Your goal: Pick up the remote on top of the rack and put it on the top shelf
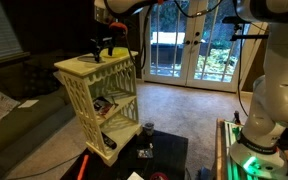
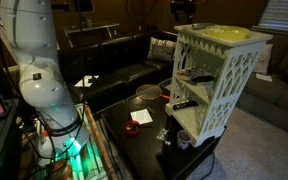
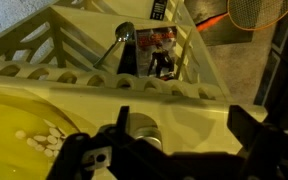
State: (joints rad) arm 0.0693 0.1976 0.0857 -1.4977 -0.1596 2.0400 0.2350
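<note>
The arm (image 2: pixel 29 55) is built of fat, rounded white shells, glossy, with darker seams at the joints. Its base (image 1: pixel 246 150), down at five o'clock, glows green. A thin dark cable (image 1: pixel 197 10) loops up at twelve o'clock. The claw (image 1: pixel 108 44) is black, with two blocky matte fingers (image 3: pixel 122 122).

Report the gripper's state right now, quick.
Gripper: open, its fingers standing wide apart over the rack top, with nothing clamped between them.
</note>
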